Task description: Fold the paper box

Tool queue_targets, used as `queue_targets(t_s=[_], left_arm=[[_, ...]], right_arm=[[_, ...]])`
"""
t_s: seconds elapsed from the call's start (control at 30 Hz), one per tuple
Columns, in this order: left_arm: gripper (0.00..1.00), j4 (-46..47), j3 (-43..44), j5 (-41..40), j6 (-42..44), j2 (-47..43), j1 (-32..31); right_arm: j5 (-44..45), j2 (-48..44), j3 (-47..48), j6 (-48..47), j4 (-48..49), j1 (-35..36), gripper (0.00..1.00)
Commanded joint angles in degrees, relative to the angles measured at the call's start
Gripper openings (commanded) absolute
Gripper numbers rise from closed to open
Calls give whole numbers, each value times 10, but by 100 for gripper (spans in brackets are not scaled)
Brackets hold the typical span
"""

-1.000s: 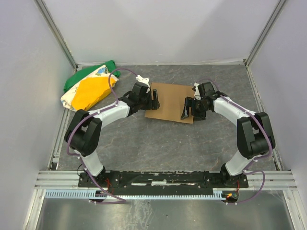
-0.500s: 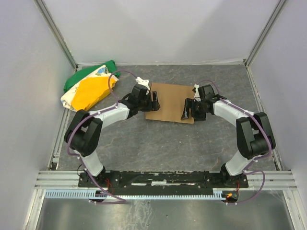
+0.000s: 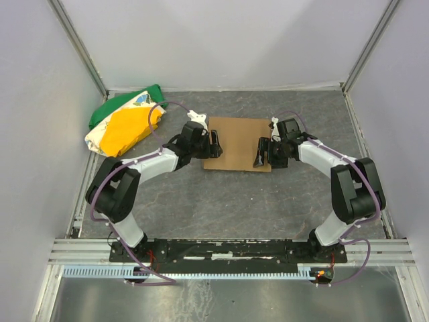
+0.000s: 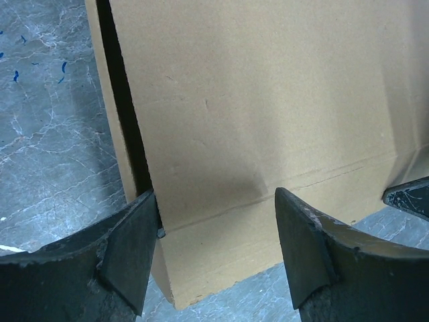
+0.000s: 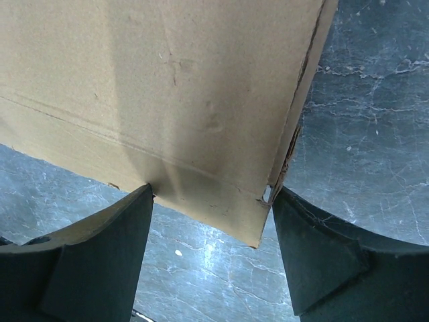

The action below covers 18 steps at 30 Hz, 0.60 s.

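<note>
From above, a flat sheet of plain brown cardboard, the paper box (image 3: 238,143), lies on the grey marbled worktop (image 3: 221,201), towards the far side and about midway between the two arms. The left claw (image 3: 214,143) sits at its left edge and the right claw (image 3: 260,153) at its near right corner, both low over the cardboard. A green, yellow and white cloth bundle (image 3: 124,124) rests in the far left corner, well apart from the box.

In the left wrist view, the left claw's dark fingers (image 4: 127,258) are spread wide, with a corner of the paper box between them. One finger touches the box's side edge, where a dark slit runs between two layers. A crease crosses the cardboard just ahead of the fingertips.

In the right wrist view, the right claw's fingers (image 5: 322,258) are also spread wide, and they frame another corner of the box. The tips lie right at the cardboard's edges, but I cannot tell whether they press on it. A crease line runs parallel to the near edge.
</note>
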Motion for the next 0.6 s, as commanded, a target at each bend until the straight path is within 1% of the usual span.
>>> queue_targets(t_s=[0.0,0.17,0.23,0.33,0.57], left_arm=[[75,-39,4,22,-7,-18,-5],[77,-54,23,12,-5,-32,-5],[80,-60,31,5,-4,-38,-6],[82,-69,44,-4,-1,-47,-5],[84,-40,40,1,-6,-88,-5]], right_arm=[[-2,-26,3,-2,24,4,79],[-3,-35,6,-4,15,5,79],[-4,-39,8,-6,10,4,79],[-5,-39,11,-8,8,5,79],[-10,-32,13,-10,7,5,79]])
